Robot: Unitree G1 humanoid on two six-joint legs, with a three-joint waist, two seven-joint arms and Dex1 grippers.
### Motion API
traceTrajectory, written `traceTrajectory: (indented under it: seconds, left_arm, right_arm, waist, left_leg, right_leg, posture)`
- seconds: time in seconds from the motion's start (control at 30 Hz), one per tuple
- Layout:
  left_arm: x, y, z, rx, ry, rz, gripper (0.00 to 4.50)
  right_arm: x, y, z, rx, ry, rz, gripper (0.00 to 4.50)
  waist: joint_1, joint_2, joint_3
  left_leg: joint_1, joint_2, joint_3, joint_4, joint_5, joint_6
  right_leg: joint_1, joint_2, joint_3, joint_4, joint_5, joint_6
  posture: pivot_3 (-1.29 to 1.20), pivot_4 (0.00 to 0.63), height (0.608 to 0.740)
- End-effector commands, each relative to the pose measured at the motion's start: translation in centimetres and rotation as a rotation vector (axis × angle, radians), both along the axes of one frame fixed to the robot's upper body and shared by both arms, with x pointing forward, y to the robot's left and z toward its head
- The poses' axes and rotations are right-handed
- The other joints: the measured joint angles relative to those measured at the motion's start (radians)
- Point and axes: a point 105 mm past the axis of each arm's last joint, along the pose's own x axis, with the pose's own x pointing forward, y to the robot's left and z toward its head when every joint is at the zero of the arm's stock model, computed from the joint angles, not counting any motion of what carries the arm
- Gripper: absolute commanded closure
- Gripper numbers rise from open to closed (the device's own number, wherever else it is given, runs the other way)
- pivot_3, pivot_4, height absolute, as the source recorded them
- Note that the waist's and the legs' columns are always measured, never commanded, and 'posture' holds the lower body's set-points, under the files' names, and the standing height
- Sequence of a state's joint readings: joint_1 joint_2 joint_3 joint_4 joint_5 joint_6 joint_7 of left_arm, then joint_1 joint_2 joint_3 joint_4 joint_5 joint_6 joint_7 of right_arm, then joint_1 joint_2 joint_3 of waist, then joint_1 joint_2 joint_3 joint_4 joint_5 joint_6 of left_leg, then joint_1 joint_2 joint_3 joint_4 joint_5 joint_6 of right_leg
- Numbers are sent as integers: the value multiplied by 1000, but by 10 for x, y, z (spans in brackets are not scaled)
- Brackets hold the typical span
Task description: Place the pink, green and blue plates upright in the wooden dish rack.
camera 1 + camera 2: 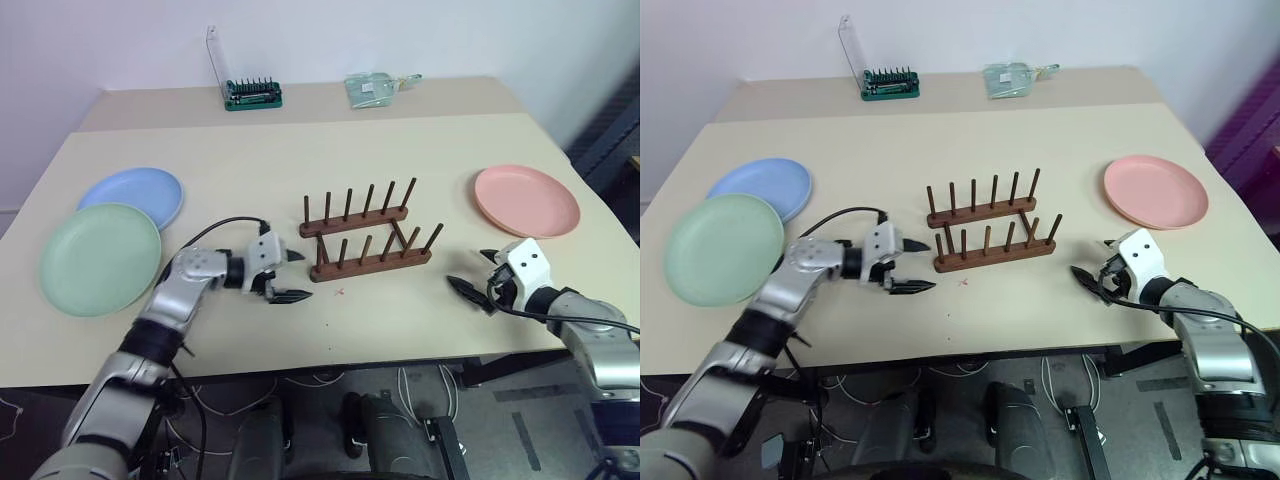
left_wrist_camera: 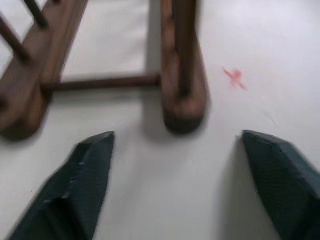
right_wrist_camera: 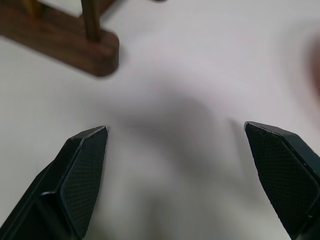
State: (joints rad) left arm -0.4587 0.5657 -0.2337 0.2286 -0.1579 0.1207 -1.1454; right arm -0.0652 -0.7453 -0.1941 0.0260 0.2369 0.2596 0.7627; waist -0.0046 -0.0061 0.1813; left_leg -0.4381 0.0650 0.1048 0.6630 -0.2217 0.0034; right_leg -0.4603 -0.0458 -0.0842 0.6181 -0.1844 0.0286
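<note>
The wooden dish rack [image 1: 366, 240] stands empty at the table's middle, its pegs upright. The pink plate [image 1: 527, 200] lies flat at the right. The green plate [image 1: 99, 258] lies flat at the left, with the blue plate [image 1: 133, 196] just behind it and partly under its rim. My left gripper [image 1: 292, 276] hovers open just left of the rack's near rail end [image 2: 183, 105], holding nothing. My right gripper [image 1: 477, 274] stands open and empty over bare table to the right of the rack, in front of the pink plate.
A green bit holder [image 1: 253, 95] with a clear stand and a clear packet [image 1: 372, 88] sit at the table's far edge. A small red mark [image 1: 340, 293] is on the table in front of the rack. The table's front edge runs nearer to me than both grippers.
</note>
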Motion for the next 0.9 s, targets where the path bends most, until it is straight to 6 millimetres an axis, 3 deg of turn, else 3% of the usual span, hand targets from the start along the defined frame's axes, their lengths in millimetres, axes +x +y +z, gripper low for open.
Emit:
traceTrajectory:
  seconds: [0.03, 0.17, 0.2, 0.3, 0.43, 0.7, 0.9]
  left_arm:
    - [-30, 10, -13, 20, 117, -10, 2381]
    - [-44, -23, -4, -102, 137, 0, 4410]
    - [-44, -31, -4, -124, 138, 15, 4420]
    - [-44, -43, -5, -141, 139, 41, 4420]
    - [-24, -53, -22, -44, 3, 161, 4420]
    - [38, -36, -24, 0, -140, 518, 4420]
    - [61, -33, -19, -10, -168, 561, 4420]
  right_arm:
    - [-10, 16, 15, 20, -4, 112, 1911]
    - [-16, 43, 2, -16, 68, 220, 3961]
    - [-14, 48, -1, -35, 69, 222, 4448]
    - [-6, 53, -5, -47, 66, 208, 4448]
    - [18, 69, -6, -65, 17, 184, 4448]
    - [58, 75, -8, -91, -48, 65, 4448]
    - [82, 80, -4, -103, -87, 31, 4448]
  waist:
    - [-8, 1, 0]
    - [-3, 4, -2]
    - [2, 4, -2]
    - [12, 3, -2]
    - [16, 3, -3]
    - [16, -1, -7]
    - [11, -1, -7]
  left_leg:
    - [0, 0, 0, 0, 0, 0]
    - [3, 1, 0, -1, 0, 0]
    - [3, 0, 0, -1, 0, 0]
    - [1, 0, 0, 2, 0, 0]
    - [1, -2, -1, 1, 0, 0]
    - [8, -2, -1, 2, 0, 0]
    - [12, -1, -1, 1, 0, 0]
  right_leg:
    - [0, 0, 0, 0, 0, 0]
    - [2, -1, 0, 0, -1, -2]
    - [2, -2, 0, 0, -1, -2]
    - [2, -3, 0, -1, -1, -1]
    - [2, -2, 0, -1, -1, -1]
    - [10, -1, 0, 0, -1, -1]
    - [13, -1, 0, -1, -1, -1]
  posture:
    - [0, 150, 730]
    - [0, 150, 730]
    - [0, 150, 730]
    - [0, 150, 730]
    - [0, 150, 730]
    - [0, 150, 730]
    - [0, 150, 730]
